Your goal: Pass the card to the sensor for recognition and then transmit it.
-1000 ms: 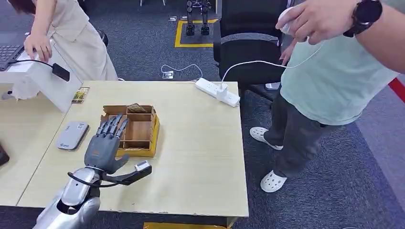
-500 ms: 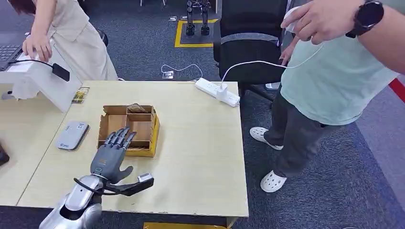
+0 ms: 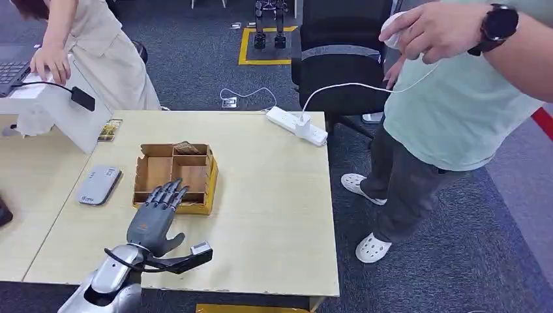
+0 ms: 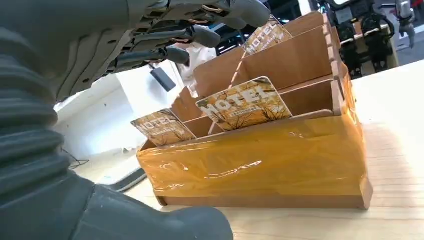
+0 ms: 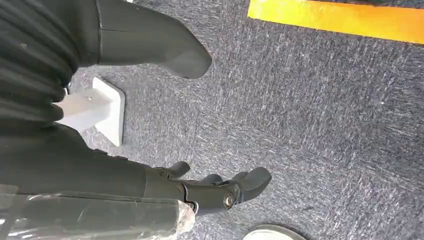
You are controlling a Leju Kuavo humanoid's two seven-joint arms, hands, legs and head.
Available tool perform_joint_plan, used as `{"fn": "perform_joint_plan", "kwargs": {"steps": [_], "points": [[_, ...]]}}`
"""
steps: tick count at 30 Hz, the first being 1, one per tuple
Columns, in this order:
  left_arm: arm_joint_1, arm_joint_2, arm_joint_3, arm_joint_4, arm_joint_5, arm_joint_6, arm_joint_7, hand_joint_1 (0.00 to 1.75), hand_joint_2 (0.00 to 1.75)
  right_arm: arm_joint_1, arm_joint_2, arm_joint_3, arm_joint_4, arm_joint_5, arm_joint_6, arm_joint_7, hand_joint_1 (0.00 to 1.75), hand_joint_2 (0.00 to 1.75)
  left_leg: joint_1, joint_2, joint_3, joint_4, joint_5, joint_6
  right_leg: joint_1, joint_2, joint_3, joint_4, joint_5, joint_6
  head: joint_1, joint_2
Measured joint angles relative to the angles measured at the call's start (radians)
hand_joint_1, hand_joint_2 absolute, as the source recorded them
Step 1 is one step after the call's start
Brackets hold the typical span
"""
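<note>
Cards [image 4: 244,103] stand upright in the compartments of the cardboard box [image 3: 207,189] on the table [image 3: 274,195], just ahead of the left hand [image 3: 155,215], which hovers empty with fingers extended, while the right hand [image 5: 220,192] hangs open and empty over the floor.

head view high, looking forward and down over the table [image 3: 274,195], left wrist view low and close beside the divided box [image 4: 260,160], shared with head view, right wrist view facing carpet [image 5: 310,115]
</note>
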Motion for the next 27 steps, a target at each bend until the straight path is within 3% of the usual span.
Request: {"fn": "perform_joint_plan", "kwargs": {"steps": [10, 27], "points": [[0.003, -0.035, 0.002, 0.008, -0.107, 0.093, 0.087, 0.0, 1.75, 0.0, 0.0, -0.002, 0.0, 0.003, 0.001, 0.003, 0.0, 1.75, 0.0, 0.0, 0.0, 0.0, 0.0, 0.0, 0.0, 0.0, 0.0, 0.0, 0.0, 0.0, 0.0, 0.0], [0.004, -0.087, 0.007, 0.039, -0.138, 0.105, 0.107, 0.0, 1.75, 0.001, 0.0, -0.018, 0.0, 0.006, -0.002, 0.003, 0.0, 1.75, 0.0, 0.0, 0.0, 0.0, 0.0, 0.0, 0.0, 0.0, 0.0, 0.0, 0.0, 0.0, 0.0, 0.0]]}}
